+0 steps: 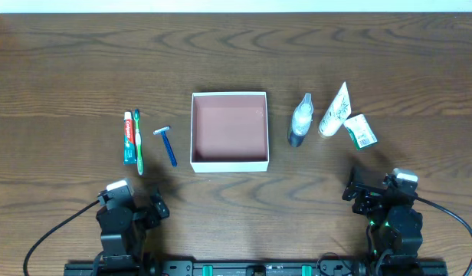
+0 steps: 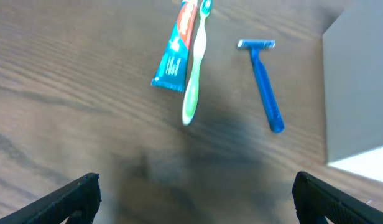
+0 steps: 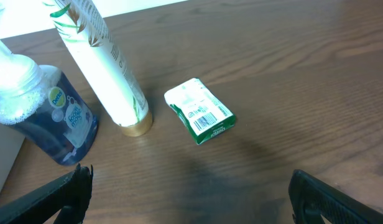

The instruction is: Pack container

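Observation:
The container (image 1: 229, 163), a square shallow white-walled box with a reddish-brown inside, sits mid-table; its wall shows at the right of the left wrist view (image 2: 359, 93). Left of it lie a toothpaste tube (image 1: 129, 137), a green toothbrush (image 1: 138, 142) and a blue razor (image 1: 168, 145); all three show in the left wrist view: tube (image 2: 177, 50), toothbrush (image 2: 196, 68), razor (image 2: 265, 84). Right of it are a blue bottle (image 1: 300, 120), a white tube (image 1: 335, 112) and a small green-and-white carton (image 1: 360, 130). My left gripper (image 1: 135, 201) and right gripper (image 1: 372, 186) are open and empty at the near edge.
The right wrist view shows the blue bottle (image 3: 45, 115), the white tube with a gold cap (image 3: 104, 68) and the carton (image 3: 199, 111) ahead of my open right gripper (image 3: 191, 202). My left gripper's fingers (image 2: 194, 199) frame bare wooden table.

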{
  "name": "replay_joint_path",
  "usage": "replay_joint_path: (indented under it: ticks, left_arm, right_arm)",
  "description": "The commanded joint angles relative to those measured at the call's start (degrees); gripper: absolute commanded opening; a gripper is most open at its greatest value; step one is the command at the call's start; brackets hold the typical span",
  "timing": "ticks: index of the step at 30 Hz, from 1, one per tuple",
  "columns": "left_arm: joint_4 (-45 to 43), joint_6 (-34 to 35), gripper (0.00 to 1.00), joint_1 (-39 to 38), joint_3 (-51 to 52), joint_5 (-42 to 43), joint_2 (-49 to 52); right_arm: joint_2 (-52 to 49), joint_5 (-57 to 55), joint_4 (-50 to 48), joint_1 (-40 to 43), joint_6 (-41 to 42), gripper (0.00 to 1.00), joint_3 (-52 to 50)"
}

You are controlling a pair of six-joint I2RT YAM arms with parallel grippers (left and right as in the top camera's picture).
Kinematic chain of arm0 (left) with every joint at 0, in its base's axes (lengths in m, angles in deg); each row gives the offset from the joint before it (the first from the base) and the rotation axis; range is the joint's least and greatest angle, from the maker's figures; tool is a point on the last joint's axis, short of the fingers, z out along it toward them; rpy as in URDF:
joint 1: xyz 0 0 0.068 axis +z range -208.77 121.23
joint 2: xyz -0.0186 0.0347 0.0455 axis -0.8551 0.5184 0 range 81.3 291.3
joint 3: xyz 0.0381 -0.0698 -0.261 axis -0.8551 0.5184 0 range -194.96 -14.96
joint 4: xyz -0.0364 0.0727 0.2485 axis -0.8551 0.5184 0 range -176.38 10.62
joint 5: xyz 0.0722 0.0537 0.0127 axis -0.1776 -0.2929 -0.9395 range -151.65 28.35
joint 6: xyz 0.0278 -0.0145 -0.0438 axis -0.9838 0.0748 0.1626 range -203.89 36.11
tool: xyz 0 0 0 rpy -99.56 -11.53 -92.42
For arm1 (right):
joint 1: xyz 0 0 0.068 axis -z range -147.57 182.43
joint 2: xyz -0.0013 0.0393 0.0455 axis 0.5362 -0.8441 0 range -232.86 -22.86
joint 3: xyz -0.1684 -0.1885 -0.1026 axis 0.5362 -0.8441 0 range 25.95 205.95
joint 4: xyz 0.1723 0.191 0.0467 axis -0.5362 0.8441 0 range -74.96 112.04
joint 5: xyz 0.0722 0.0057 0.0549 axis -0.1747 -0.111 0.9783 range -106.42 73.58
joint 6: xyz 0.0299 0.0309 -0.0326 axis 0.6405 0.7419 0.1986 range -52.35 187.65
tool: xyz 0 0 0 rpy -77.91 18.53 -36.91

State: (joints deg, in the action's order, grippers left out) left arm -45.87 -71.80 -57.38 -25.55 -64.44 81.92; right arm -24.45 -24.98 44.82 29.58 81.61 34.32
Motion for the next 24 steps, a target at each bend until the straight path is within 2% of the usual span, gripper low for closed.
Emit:
replay_joint_path:
  ticks: [1,6,10,15,19,24]
  left_arm:
    - [-5.49,7.91,0.98,-0.24,0.52,3.67,-0.42]
    - [-15.32,8.50,0.98,-0.20,-0.28,4.02,-0.37]
    - [-15.98,6.32,0.98,-0.20,-4.15,3.85,3.37]
    - [-8.61,2.56,0.98,-0.17,-18.05,3.48,20.74]
    - [1.27,-1.07,0.98,1.51,-35.74,-0.31,38.84]
    - [12.90,-3.37,0.98,6.91,-58.40,1.14,59.28]
  right_arm:
    - [0.42,-0.02,0.02,0.44,-0.76,0.99,-0.17]
    - [0.42,0.00,0.02,0.44,-0.76,0.99,-0.17]
    - [0.42,0.00,0.02,0.44,-0.76,0.99,-0.17]
    - [0.42,0.00,0.02,0.44,-0.76,0.99,-0.17]
    - [0.42,-0.02,0.02,0.44,-0.76,0.99,-0.17]
    - [0.42,0.00,0.02,0.44,-0.76,0.99,-0.17]
